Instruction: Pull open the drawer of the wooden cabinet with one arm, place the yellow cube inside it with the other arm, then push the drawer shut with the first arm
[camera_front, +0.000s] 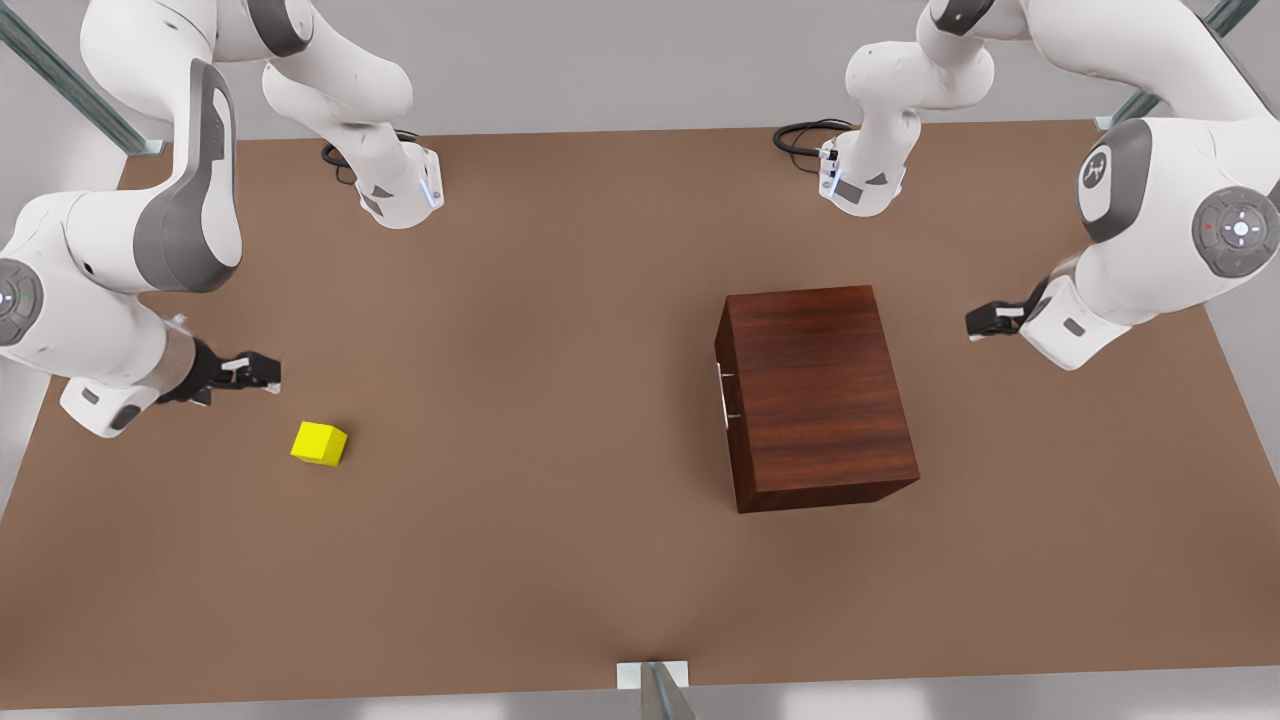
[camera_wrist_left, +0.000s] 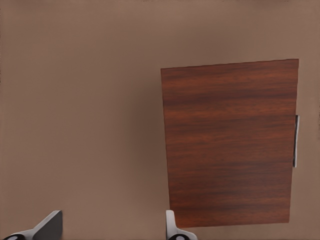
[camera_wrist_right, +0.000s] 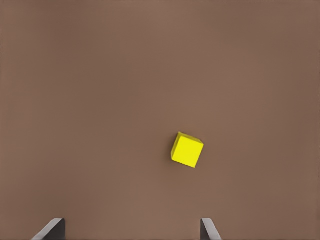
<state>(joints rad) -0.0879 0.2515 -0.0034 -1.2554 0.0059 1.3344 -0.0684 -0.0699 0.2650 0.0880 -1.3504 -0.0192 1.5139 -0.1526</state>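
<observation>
1. The wooden cabinet (camera_front: 815, 395) stands on the brown surface (camera_front: 550, 560), toward the front view's right. Its drawer is flush with the cabinet front, and the silver bar handle (camera_front: 722, 397) faces the front view's left.
2. The yellow cube (camera_front: 319, 443) sits alone on the surface at the front view's left, well apart from the cabinet.
3. My left claw (camera_front: 985, 320) hangs above the surface on the cabinet's far side from the handle, near it but not touching. From my left wrist I see the cabinet top (camera_wrist_left: 230, 145) ahead, my fingers (camera_wrist_left: 172, 227) spread and empty.
4. My right claw (camera_front: 262, 372) hovers near the cube, not touching it. From my right wrist the cube (camera_wrist_right: 187, 149) lies ahead, my fingers (camera_wrist_right: 207, 230) spread wide, released.
</observation>
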